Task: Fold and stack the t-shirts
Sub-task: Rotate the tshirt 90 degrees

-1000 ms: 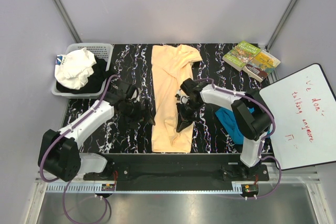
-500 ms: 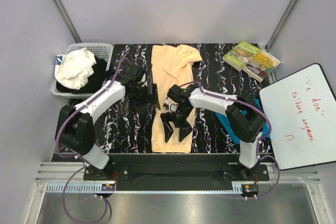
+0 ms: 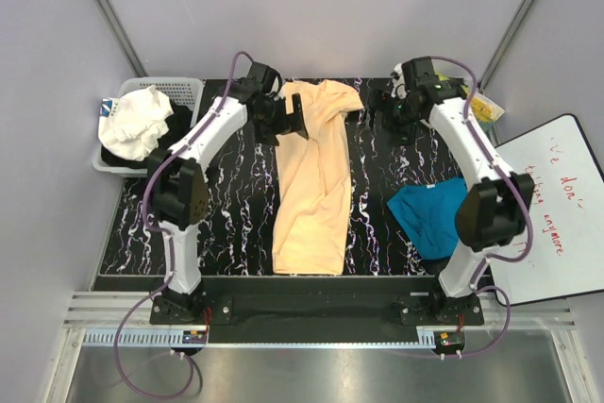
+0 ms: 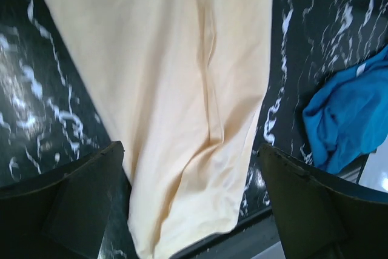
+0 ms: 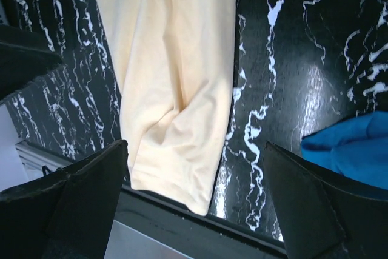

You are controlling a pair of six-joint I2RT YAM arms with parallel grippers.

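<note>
l fingers point(image 4: 66, 204), r fingers point(image 5: 315, 210) spread, empty; peach shirt point(image 3: 311, 195) under l, beside r.

centre t-shirt point(image 3: 311, 186), second t-shirt point(image 3: 429, 219) right — apart

The white left arm point(image 3: 209, 134) and right arm point(image 3: 464, 139) were extended forward. The black two-finger left gripper point(image 3: 286, 120) was held at the pale peach-yellow t-shirt's point(image 3: 311, 186) far-left edge, and the right gripper point(image 3: 392, 112) beyond its right side. Both were spread wide.
</note>
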